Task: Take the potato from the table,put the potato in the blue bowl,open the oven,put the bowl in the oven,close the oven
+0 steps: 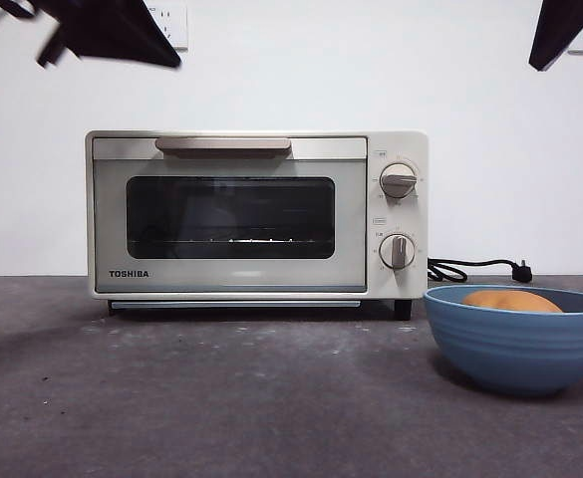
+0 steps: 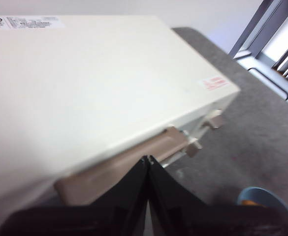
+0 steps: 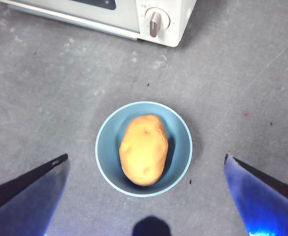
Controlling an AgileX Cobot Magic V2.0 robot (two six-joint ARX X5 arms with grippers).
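The tan-orange potato (image 3: 144, 149) lies inside the blue bowl (image 3: 106, 147), which stands on the dark grey table (image 1: 221, 398) to the right of the oven. In the front view the bowl (image 1: 518, 344) shows the potato's top (image 1: 511, 300) above its rim. The cream TOSHIBA oven (image 1: 256, 214) has its door closed, beige handle (image 1: 223, 146) on top of the door. My left gripper (image 2: 148, 160) is shut with nothing in it, hovering above the oven's top, over the handle (image 2: 129, 164). My right gripper (image 3: 146, 162) hangs wide open high above the bowl.
The oven's black cord and plug (image 1: 475, 269) lie on the table behind the bowl. Two round knobs (image 1: 398, 180) sit on the oven's right panel. A wall socket (image 1: 169, 22) is on the white wall behind.
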